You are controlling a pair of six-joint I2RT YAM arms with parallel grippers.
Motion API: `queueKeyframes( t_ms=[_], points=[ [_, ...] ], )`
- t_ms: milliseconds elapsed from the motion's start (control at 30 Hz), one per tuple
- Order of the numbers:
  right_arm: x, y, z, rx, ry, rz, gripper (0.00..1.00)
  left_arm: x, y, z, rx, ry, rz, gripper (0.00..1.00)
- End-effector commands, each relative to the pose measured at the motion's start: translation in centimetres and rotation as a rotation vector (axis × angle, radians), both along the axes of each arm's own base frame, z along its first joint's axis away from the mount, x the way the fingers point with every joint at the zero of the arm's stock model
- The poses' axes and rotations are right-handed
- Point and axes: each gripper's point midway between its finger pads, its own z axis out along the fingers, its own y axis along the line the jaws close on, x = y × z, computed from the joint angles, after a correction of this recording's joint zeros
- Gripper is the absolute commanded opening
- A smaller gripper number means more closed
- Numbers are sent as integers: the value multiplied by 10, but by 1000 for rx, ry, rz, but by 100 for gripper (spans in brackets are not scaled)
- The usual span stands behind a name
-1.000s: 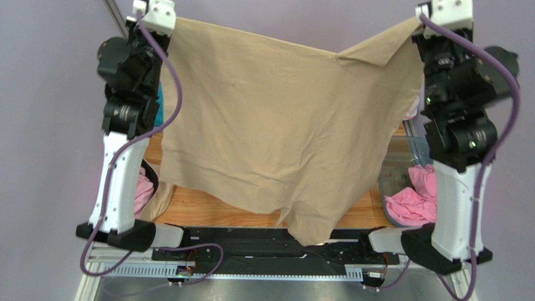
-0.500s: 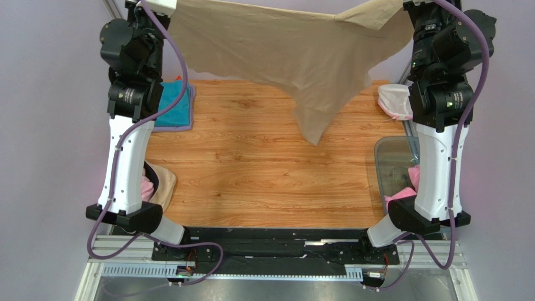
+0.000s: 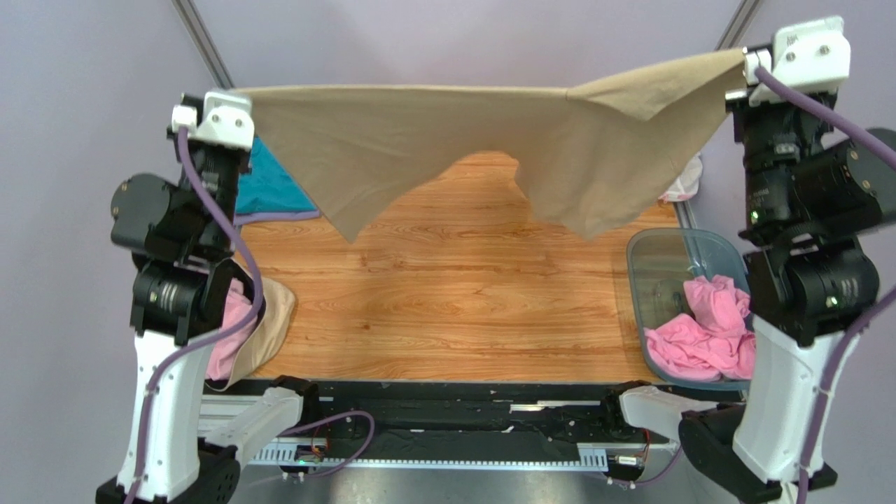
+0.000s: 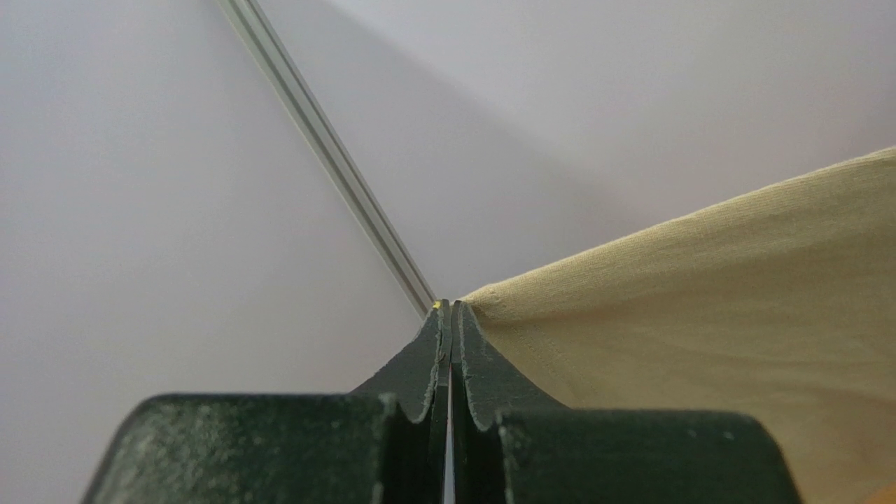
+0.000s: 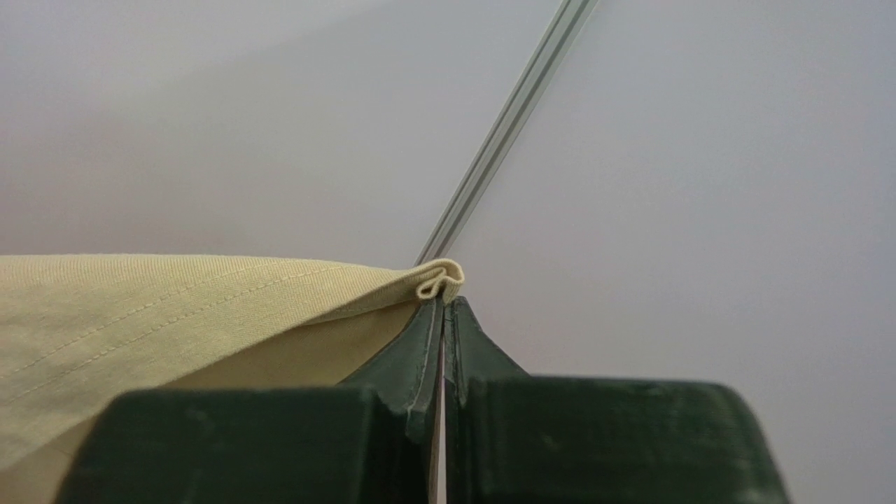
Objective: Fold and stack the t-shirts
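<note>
A large tan t-shirt (image 3: 473, 131) hangs in the air above the far part of the table, pulled taut along its top edge between both grippers. My left gripper (image 3: 245, 103) is shut on its left corner (image 4: 494, 305), seen close in the left wrist view with the gripper (image 4: 452, 308) closed. My right gripper (image 3: 745, 61) is shut on a bunched fold of the right corner (image 5: 442, 281), the gripper (image 5: 446, 302) closed. A teal t-shirt (image 3: 271, 181) lies on a lilac one (image 3: 289, 216) at the far left. A pink t-shirt (image 3: 703, 336) sits in the tub.
A clear bluish tub (image 3: 657, 263) stands at the right edge of the wooden table (image 3: 452, 305). A white net pouch (image 3: 689, 181) lies behind the tub. Pink and beige cloth (image 3: 244, 328) hangs off the table's left edge by the left arm.
Both grippers have come down from the top of the view and spread wider apart. The tan shirt, earlier draped over the table, now swings out taut and shorter.
</note>
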Motion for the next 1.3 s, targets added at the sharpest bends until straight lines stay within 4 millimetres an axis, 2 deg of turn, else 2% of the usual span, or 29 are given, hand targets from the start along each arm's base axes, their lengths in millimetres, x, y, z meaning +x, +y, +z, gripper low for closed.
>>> queueKeyframes(
  t_ms=[0,33,100,133,167,233,300,367,433,467,500,567,600,633,667,700,733,767,800,833,867,900,933,1000,1067,1100,1233,1267],
  points=[
    [-44,2,-31,64,87,86,0,-60,8,-8,-47,-21,-46,0],
    [-58,2,-33,69,87,105,0,-80,10,-6,-49,-44,-62,0],
    [-70,7,-46,79,135,149,0,-97,10,-12,-52,-28,-82,0],
    [-82,6,-45,84,126,159,0,-113,13,-7,-59,-49,-88,0],
    [-87,7,-51,85,145,165,0,-118,14,-11,-59,-33,-88,0],
    [-98,4,-49,90,134,167,0,-133,18,-4,-65,-60,-86,0],
    [-108,2,-48,93,119,166,0,-137,19,0,-71,-64,-86,0],
    [-105,0,-49,94,118,149,0,-128,20,2,-73,-60,-72,0],
    [-97,-3,-49,80,118,125,0,-105,20,5,-64,-55,-37,0],
    [-87,-4,-48,78,112,102,0,-95,20,6,-62,-54,-26,0],
    [-76,-4,-48,71,116,87,0,-70,17,-1,-38,-20,-4,0],
    [-57,-5,-42,54,102,58,0,-48,18,7,-43,-38,32,0],
    [-38,-1,-43,44,123,54,0,-20,14,1,-25,-2,45,0],
    [-27,1,-41,36,125,50,0,-7,13,6,-25,-17,56,0],
    [-24,0,-28,36,86,45,0,6,12,8,-12,-17,72,0],
    [4,5,-33,25,121,38,0,32,10,5,-6,2,87,0],
    [14,6,-31,22,118,29,0,43,10,11,-9,-12,96,0],
    [27,6,-24,14,101,16,0,56,14,12,-22,-8,113,0],
    [31,4,-12,21,68,11,0,78,14,18,-34,-5,118,0],
    [61,10,-16,15,93,17,0,89,17,21,-48,-7,123,0],
    [71,7,-11,21,79,5,0,98,25,24,-75,-9,137,0],
    [61,3,14,30,8,0,0,115,26,35,-83,-20,140,0],
    [94,5,5,23,41,-8,0,123,28,37,-86,-15,149,0],
    [102,3,16,2,5,-28,0,139,30,50,-89,-35,158,0],
    [110,0,27,-13,-45,-54,0,147,29,53,-79,-27,157,0],
    [112,-1,29,-20,-57,-61,0,149,29,60,-83,-45,154,0],
    [101,-9,44,-5,-119,-80,0,143,28,65,-82,-59,147,0],
    [94,-10,46,-3,-124,-81,0,151,26,51,-77,-25,142,0]
  ],
)
